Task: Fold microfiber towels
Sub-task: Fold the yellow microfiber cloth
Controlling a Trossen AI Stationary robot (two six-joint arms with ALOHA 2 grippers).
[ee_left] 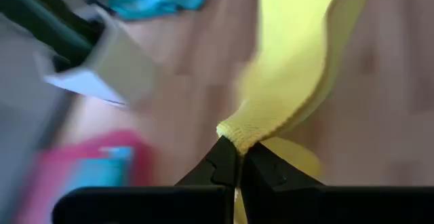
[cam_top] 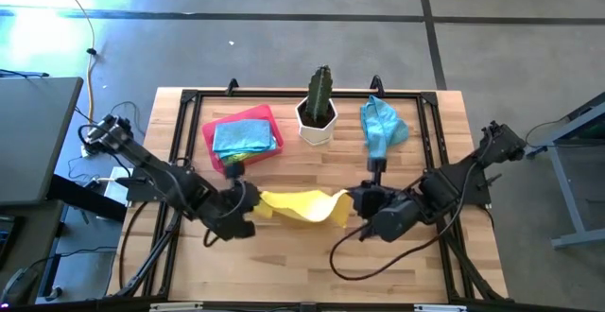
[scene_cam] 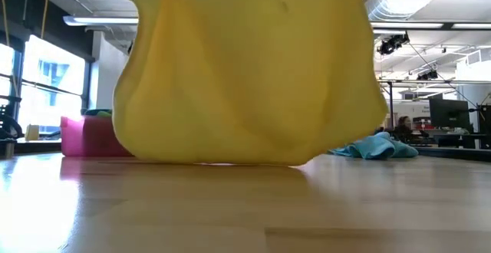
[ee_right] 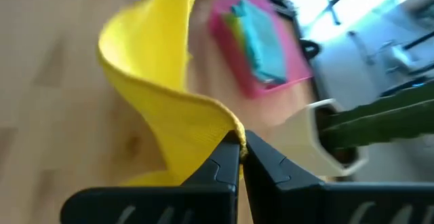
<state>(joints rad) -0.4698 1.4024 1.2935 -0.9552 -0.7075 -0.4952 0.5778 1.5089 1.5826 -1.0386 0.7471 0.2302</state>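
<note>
A yellow towel [cam_top: 301, 205] hangs stretched between two tools above the middle of the wooden surface [cam_top: 284, 265]. The left tool [cam_top: 248, 208] and right tool [cam_top: 352, 203] each pinch one end. Behind stand a pink tray [cam_top: 210, 138] of folded towels [cam_top: 244, 135], a potted cactus [cam_top: 319, 104] and a crumpled blue towel [cam_top: 381, 126].

Both grippers, left [cam_top: 248, 201] and right [cam_top: 356, 201], stretch a yellow towel [cam_top: 301, 206] between them.

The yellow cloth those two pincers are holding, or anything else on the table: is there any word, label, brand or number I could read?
No readable text in any view.
Yellow towel, held between the left pincer and right pincer: plain, no tag showing.
Pink tray, white plant pot, loose blue towel: no writing visible.
Monitors in the room behind: too small to read.
</note>
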